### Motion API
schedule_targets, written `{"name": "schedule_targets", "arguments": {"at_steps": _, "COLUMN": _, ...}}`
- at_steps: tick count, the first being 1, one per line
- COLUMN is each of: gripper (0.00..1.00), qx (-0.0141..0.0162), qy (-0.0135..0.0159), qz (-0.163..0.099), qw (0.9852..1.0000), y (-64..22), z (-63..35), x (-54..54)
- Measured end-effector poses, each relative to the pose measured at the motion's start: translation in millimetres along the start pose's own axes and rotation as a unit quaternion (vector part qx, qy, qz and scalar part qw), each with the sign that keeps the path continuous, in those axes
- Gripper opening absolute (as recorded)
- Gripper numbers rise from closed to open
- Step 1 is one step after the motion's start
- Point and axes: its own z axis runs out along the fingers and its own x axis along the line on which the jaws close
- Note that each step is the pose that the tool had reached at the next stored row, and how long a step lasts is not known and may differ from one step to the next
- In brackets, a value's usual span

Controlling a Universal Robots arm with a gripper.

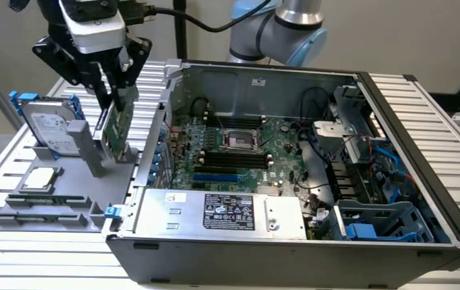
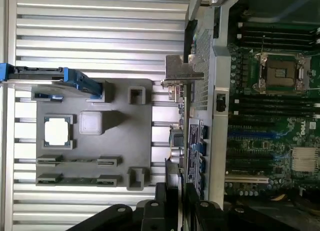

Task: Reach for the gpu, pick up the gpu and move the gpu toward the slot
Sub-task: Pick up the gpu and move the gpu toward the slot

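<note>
My gripper [image 1: 110, 96] is shut on the gpu [image 1: 118, 128], a thin green card that hangs on edge below the fingers. It is lifted over the grey holder tray [image 1: 72, 172], close to the open computer case's side wall [image 1: 153, 130]. In the wrist view the gpu [image 2: 175, 141] shows edge-on, its silver end bracket [image 2: 181, 73] at the far end and my gripper [image 2: 177, 203] clamping the near end. The tray's two card posts [image 2: 136, 95] stand empty. The blue slot [image 1: 213, 179] lies on the motherboard inside the case, and the wrist view shows that slot [image 2: 245, 134] beyond the case wall.
A silver hard drive with blue rails [image 1: 48, 124] stands on the tray, with a square processor chip [image 1: 40, 177] and memory sticks [image 1: 40, 199] in front of it. The case also holds a power supply [image 1: 222, 211] and drive cages [image 1: 375, 217]. The table is slatted metal.
</note>
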Motion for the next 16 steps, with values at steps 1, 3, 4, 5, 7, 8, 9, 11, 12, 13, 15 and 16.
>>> {"name": "schedule_targets", "arguments": {"at_steps": 1, "gripper": 0.26, "qx": -0.0001, "qy": 0.0004, "qz": 0.000, "qw": 1.0000, "y": -0.5, "z": -4.4, "x": -4.6}}
{"name": "schedule_targets", "arguments": {"at_steps": 3, "gripper": 0.26, "qx": -0.0004, "qy": 0.0014, "qz": 0.000, "qw": 1.0000, "y": -1.4, "z": -13.1, "x": -13.9}}
{"name": "schedule_targets", "arguments": {"at_steps": 4, "gripper": 0.26, "qx": -0.0009, "qy": 0.0018, "qz": 0.000, "qw": 1.0000, "y": -1.7, "z": -17.2, "x": -18.6}}
{"name": "schedule_targets", "arguments": {"at_steps": 5, "gripper": 0.26, "qx": -0.0015, "qy": 0.0023, "qz": 0.000, "qw": 1.0000, "y": -2.0, "z": -20.3, "x": -23.2}}
{"name": "schedule_targets", "arguments": {"at_steps": 7, "gripper": 0.26, "qx": -0.0033, "qy": 0.0031, "qz": 0.000, "qw": 1.0000, "y": -2.2, "z": -22.9, "x": -32.6}}
{"name": "schedule_targets", "arguments": {"at_steps": 8, "gripper": 0.26, "qx": -0.0045, "qy": 0.0033, "qz": 0.000, "qw": 1.0000, "y": -2.3, "z": -23.4, "x": -37.1}}
{"name": "schedule_targets", "arguments": {"at_steps": 9, "gripper": 0.26, "qx": -0.0057, "qy": 0.0034, "qz": 0.000, "qw": 1.0000, "y": -2.4, "z": -23.6, "x": -41.6}}
{"name": "schedule_targets", "arguments": {"at_steps": 11, "gripper": 0.26, "qx": -0.0079, "qy": 0.0035, "qz": 0.000, "qw": 1.0000, "y": -2.5, "z": -23.6, "x": -50.6}}
{"name": "schedule_targets", "arguments": {"at_steps": 12, "gripper": 0.26, "qx": -0.0082, "qy": 0.0036, "qz": 0.000, "qw": 1.0000, "y": -2.6, "z": -23.4, "x": -55.1}}
{"name": "schedule_targets", "arguments": {"at_steps": 13, "gripper": 0.26, "qx": -0.0083, "qy": 0.0037, "qz": 0.000, "qw": 1.0000, "y": -2.7, "z": -23.3, "x": -59.5}}
{"name": "schedule_targets", "arguments": {"at_steps": 15, "gripper": 0.26, "qx": -0.0084, "qy": 0.0040, "qz": 0.000, "qw": 1.0000, "y": -2.8, "z": -23.0, "x": -69.1}}
{"name": "schedule_targets", "arguments": {"at_steps": 16, "gripper": 0.26, "qx": -0.0084, "qy": 0.0042, "qz": 0.000, "qw": 1.0000, "y": -2.9, "z": -22.6, "x": -73.3}}
